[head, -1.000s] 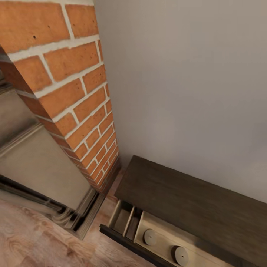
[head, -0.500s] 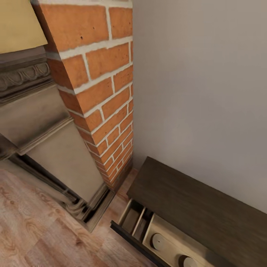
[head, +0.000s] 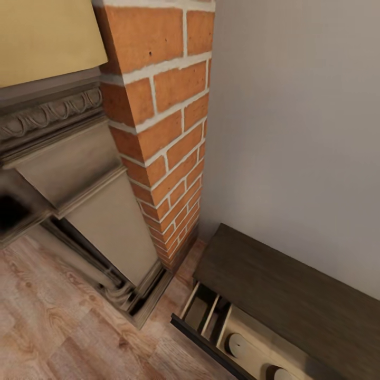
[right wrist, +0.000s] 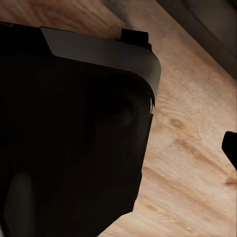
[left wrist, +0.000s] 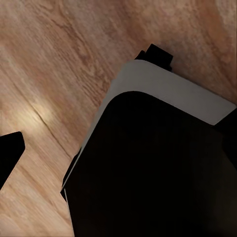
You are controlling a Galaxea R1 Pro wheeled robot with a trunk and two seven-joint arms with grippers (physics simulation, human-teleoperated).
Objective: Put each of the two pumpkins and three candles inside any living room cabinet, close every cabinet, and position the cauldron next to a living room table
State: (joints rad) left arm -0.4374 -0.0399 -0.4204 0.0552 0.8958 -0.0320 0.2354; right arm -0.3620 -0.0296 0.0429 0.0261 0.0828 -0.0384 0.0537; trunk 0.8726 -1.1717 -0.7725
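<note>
The dark-brown cabinet (head: 285,285) stands low against the grey wall at the lower right of the head view. Its left drawer (head: 211,338) is pulled out, showing paler insides. Two round pale candles (head: 238,345) (head: 282,373) lie side by side in the wide compartment, and the narrow compartments (head: 203,316) beside them look empty. In the left wrist view one dark fingertip (left wrist: 9,155) pokes in over the wooden floor. In the right wrist view another dark fingertip (right wrist: 231,146) shows at the edge. The pumpkins and the cauldron are out of view.
A red brick chimney column (head: 169,132) rises left of the cabinet, with a carved grey fireplace surround (head: 79,184) further left. Wooden floor (head: 63,327) lies in front. The robot's own black and white body (left wrist: 158,163) (right wrist: 69,123) takes up much of both wrist views.
The whole head view has shifted: brick column and cabinet have slid right in the picture and more of the fireplace shows at left, so the camera has turned. The drawer and candles have not moved.
</note>
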